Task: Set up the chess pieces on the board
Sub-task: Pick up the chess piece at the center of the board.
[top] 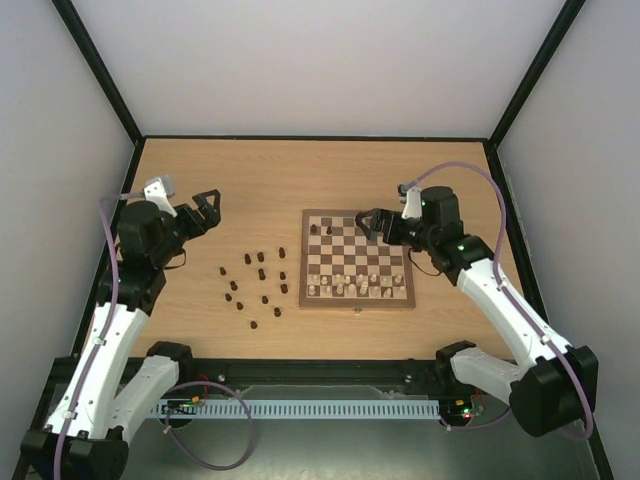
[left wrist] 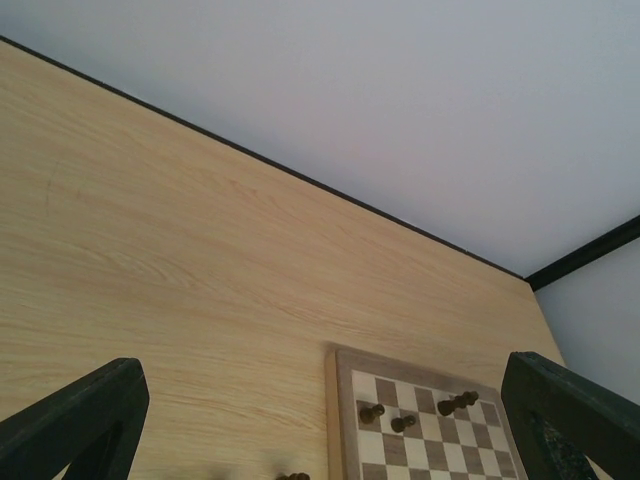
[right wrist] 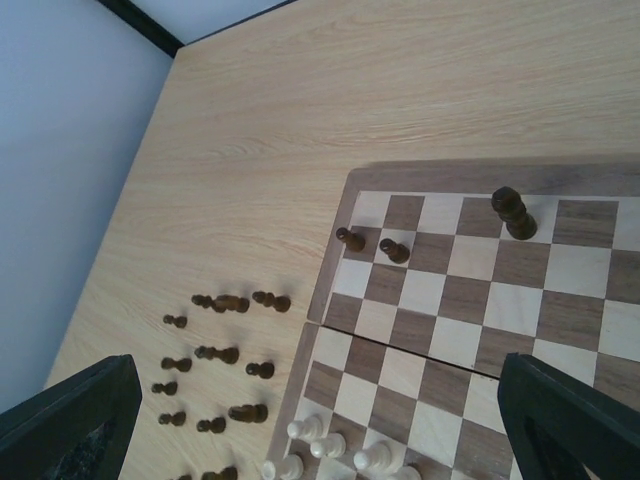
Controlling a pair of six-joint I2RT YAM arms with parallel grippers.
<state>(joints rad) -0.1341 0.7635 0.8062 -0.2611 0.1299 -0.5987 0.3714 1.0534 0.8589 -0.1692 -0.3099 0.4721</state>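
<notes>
The board [top: 309, 262] lies right of the table's middle. Several dark brown chess pieces [top: 256, 285] lie loose on the table left of it; they also show in the right wrist view [right wrist: 222, 352]. Two dark pawns [right wrist: 350, 239] and a taller dark piece [right wrist: 512, 212] stand near the board's far edge; the left wrist view shows them too [left wrist: 403, 423]. My left gripper [top: 212, 210] is open and empty, held above the table behind the loose pieces. My right gripper [top: 366, 224] is open and empty above the board's far edge. The open fingers [left wrist: 80, 420] [right wrist: 570, 410] frame each wrist view.
Light cream pieces [top: 360, 288] stand in rows on the board's near side, also in the right wrist view [right wrist: 330, 445]. Grey walls with a black frame [top: 310, 137] close in the wooden table at the back and sides.
</notes>
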